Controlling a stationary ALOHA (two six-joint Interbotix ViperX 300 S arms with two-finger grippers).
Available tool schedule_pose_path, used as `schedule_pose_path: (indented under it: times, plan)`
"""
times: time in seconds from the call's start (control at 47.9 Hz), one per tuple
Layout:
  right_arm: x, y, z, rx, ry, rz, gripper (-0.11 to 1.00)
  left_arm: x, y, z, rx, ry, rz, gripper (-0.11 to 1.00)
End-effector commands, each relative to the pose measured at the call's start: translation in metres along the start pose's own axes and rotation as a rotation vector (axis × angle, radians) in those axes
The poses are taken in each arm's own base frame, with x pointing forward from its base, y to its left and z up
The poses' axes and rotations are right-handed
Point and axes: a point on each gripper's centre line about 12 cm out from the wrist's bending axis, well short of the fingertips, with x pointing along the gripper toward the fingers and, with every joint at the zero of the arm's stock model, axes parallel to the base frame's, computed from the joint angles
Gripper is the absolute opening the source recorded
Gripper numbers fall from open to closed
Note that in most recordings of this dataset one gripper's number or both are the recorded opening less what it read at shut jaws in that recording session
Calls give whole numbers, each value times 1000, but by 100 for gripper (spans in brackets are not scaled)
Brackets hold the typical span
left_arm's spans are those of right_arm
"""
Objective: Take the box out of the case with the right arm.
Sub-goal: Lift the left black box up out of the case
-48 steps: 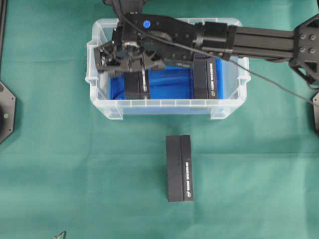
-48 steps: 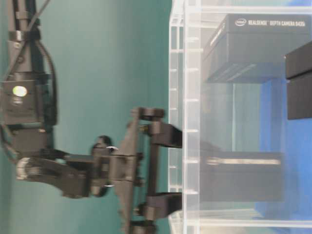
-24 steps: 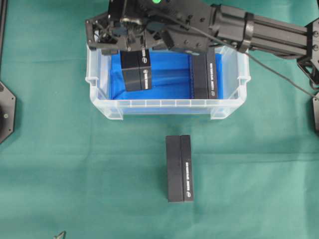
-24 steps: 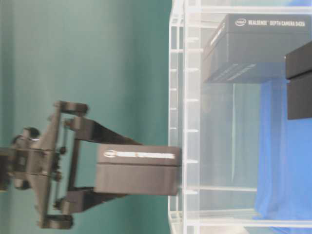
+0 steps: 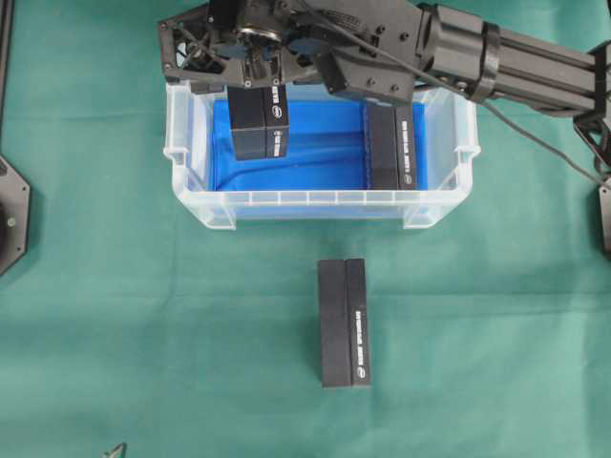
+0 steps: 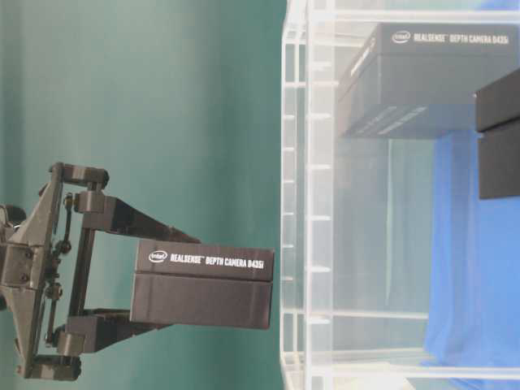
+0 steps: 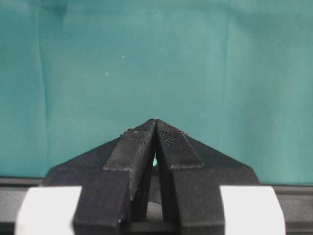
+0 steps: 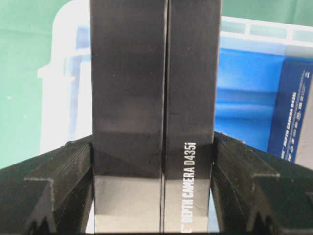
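The right claw (image 5: 256, 72) reaches in from three o'clock in the overhead view and holds a black box (image 5: 260, 124) clamped between its two fingers, one on each long side. From the right wrist camera the box (image 8: 155, 112) fills the gap between the fingers (image 8: 58, 186), its printed label side up.

In the table-level view the box (image 6: 203, 284) hangs in the right claw (image 6: 106, 272) clear of the clear case (image 6: 296, 195), just outside its rim with a slim strip of green between the box end and the rim. From overhead the box sits at about ten o'clock within the case's (image 5: 315, 200) outline, away from the nine o'clock wall.

A second box (image 5: 391, 143) rests inside the case at two o'clock, well apart from the held one, with bare blue lining between them. A third box (image 5: 344, 322) lies on the green cloth (image 5: 115, 315) at six o'clock, outside the case.

The left claw (image 7: 155, 128) shows its tips pressed together over bare cloth, holding nothing.
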Motion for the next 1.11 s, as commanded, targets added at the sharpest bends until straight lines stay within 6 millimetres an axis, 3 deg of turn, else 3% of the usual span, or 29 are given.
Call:
schedule_pose_path:
  times: [0.0, 1.085]
  plan:
    - [-48, -8, 10, 21, -13, 100, 68, -7, 1, 6, -3, -26, 2, 0]
    - [-52, -8, 10, 23, -13, 109, 68, -6, 0, 6, -2, -25, 2, 0]
